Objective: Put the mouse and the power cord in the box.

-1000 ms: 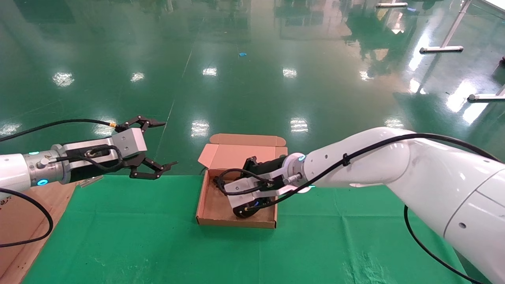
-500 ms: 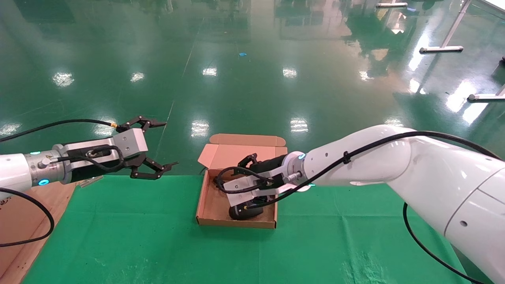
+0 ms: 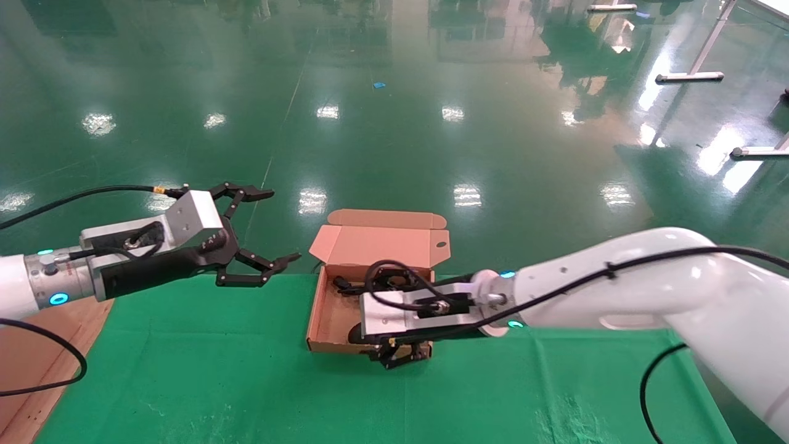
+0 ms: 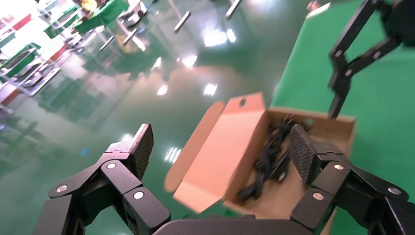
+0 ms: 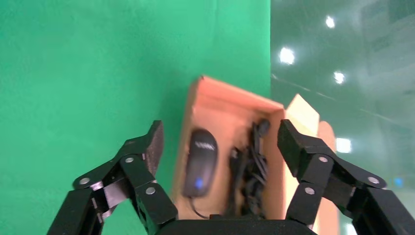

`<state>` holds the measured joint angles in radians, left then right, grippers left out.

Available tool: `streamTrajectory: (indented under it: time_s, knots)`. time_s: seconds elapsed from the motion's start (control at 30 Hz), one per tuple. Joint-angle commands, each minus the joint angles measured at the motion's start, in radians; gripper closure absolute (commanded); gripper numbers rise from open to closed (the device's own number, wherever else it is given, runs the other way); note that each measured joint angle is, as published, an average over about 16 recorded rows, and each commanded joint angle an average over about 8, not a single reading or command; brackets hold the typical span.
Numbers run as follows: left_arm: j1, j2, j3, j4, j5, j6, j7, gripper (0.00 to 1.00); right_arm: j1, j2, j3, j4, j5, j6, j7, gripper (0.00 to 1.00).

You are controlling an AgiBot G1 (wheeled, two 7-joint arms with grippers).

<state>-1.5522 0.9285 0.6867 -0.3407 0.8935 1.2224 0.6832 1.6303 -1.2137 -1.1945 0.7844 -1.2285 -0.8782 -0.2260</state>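
Note:
The brown box (image 3: 330, 320) stands open on the green cloth, its lid (image 3: 379, 243) tilted back. Inside, the right wrist view shows the black mouse (image 5: 199, 161) lying loose by the near wall, blue mark up, with the bundled power cord (image 5: 249, 171) beside it. My right gripper (image 3: 399, 356) hovers open at the box's front right edge, holding nothing; in its own view the right gripper (image 5: 221, 134) frames the box (image 5: 215, 105). My left gripper (image 3: 285, 225) hangs open in the air left of the box, and its view shows the lid (image 4: 220, 147) and cord (image 4: 266, 156).
A large flat cardboard piece (image 3: 24, 357) lies at the table's left edge. The green cloth (image 3: 246, 382) spreads in front of and beside the box. The box sits at the table's far edge, with shiny green floor beyond.
My right gripper has let go of the mouse, which now lies in the box, and has drawn back to the box's front edge. My left gripper has shifted slightly toward the box.

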Motion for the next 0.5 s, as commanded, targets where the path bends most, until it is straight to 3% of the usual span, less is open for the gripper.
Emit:
streamTrajectory:
  time_s: [0.03, 0.5]
  knots:
    - [0.021, -0.014, -0.018, -0.041, -0.007, 0.012, -0.038, 0.00, -0.024, 0.025, 0.039, 0.021, 0.021, -0.026, 0.017, 0.00]
    - [0.166, -0.110, -0.142, -0.328, -0.057, 0.095, -0.303, 0.00, -0.187, 0.203, 0.308, 0.168, 0.167, -0.208, 0.139, 0.00]
